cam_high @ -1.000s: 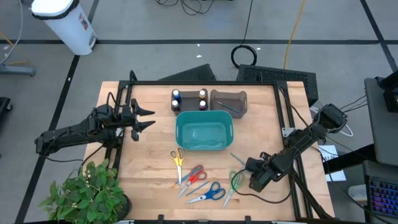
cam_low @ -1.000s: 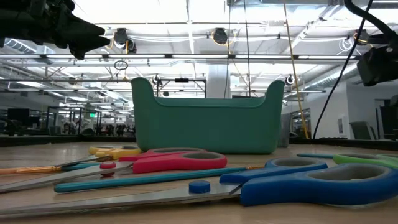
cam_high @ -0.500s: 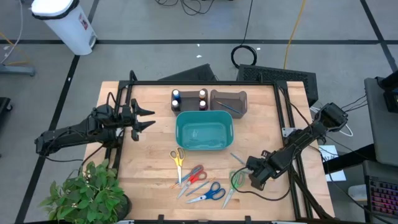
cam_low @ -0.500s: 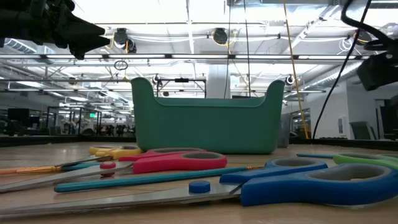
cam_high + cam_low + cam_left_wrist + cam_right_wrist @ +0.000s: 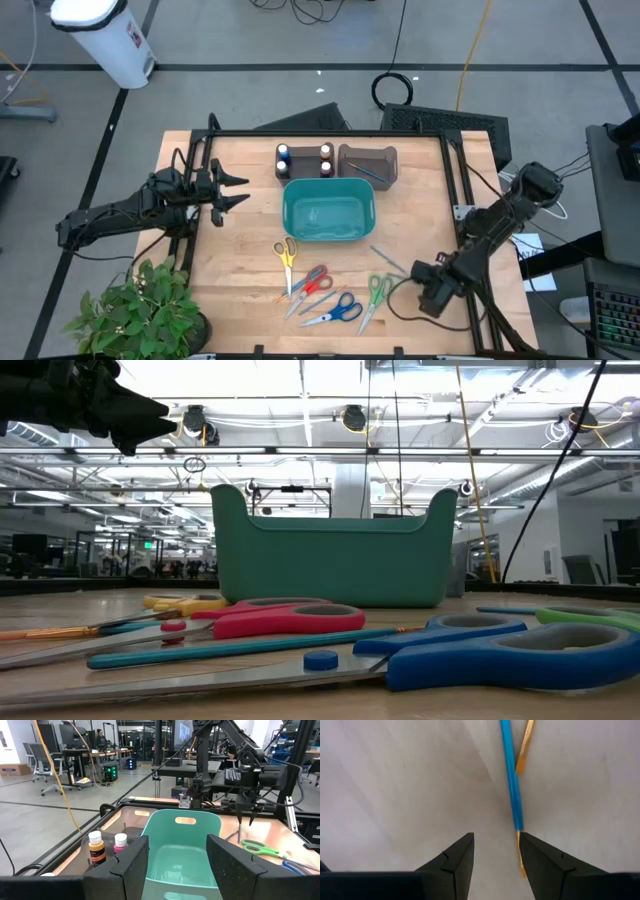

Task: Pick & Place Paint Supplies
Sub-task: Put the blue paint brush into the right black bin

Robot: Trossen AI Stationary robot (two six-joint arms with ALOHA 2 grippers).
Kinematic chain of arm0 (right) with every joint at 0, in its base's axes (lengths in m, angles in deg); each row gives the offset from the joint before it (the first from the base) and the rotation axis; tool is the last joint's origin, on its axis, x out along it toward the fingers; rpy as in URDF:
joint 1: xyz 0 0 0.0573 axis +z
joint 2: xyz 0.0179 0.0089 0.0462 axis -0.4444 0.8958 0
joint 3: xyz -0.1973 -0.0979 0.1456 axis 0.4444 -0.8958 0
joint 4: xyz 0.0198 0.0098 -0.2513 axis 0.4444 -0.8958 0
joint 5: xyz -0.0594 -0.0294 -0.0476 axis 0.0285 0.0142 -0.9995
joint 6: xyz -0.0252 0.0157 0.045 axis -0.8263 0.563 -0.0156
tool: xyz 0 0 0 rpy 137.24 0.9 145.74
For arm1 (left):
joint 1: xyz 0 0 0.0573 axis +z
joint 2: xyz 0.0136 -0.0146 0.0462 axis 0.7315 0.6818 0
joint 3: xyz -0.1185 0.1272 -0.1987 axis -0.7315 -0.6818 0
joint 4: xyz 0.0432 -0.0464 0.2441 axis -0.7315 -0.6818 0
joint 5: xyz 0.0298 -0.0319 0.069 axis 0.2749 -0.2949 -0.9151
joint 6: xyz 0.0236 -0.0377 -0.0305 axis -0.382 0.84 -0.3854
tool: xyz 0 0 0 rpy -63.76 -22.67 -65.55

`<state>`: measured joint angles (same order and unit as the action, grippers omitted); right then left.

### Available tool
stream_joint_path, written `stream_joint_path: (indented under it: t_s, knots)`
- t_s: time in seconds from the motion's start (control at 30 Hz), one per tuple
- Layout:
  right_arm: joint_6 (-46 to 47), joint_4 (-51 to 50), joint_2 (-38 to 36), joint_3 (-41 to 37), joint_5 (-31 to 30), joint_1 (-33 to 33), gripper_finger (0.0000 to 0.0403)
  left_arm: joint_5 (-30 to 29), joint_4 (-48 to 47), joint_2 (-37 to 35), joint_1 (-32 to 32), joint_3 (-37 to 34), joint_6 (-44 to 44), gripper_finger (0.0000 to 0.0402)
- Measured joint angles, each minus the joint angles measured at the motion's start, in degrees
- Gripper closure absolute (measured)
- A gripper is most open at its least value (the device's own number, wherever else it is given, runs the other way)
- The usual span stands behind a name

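Note:
Small paint bottles (image 5: 303, 160) stand at the table's far side beside a brown holder (image 5: 368, 165) with a brush in it. A thin blue brush (image 5: 386, 260) with an orange end lies flat on the wood; the right wrist view shows this blue brush (image 5: 512, 785) just off one finger. More brushes (image 5: 312, 296) lie among the scissors. My right gripper (image 5: 432, 288) points down over the table's near right part, open with nothing between its fingers (image 5: 495, 855). My left gripper (image 5: 232, 190) hovers open at the table's left, level and facing the teal bin (image 5: 182, 845).
The teal bin (image 5: 328, 210) sits mid-table. Yellow (image 5: 287, 254), red (image 5: 314, 279), blue (image 5: 340, 310) and green scissors (image 5: 378, 290) lie on the near half. A potted plant (image 5: 140, 310) stands at the near left corner. Black frame rails (image 5: 460, 190) border the table.
My right gripper has moved toward the table's right edge and a little toward its near edge, away from the green scissors, and has left the low view. It stays open. My left arm has kept still.

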<state>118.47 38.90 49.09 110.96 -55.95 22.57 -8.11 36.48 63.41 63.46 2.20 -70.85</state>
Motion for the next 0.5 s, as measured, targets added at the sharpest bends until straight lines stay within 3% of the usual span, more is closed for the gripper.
stream_joint_path:
  t_s: [0.3,0.5]
  knots:
    - [8.11,0.52,0.76,-4.03,-0.84,5.55,0.0255,-0.02,0.0,0.01,0.02,0.0,0.0,0.0195]
    - [8.86,0.21,0.84,-5.75,-1.16,6.29,0.0268,0.0,0.0,0.01,0.01,0.0,0.0,0.0194]
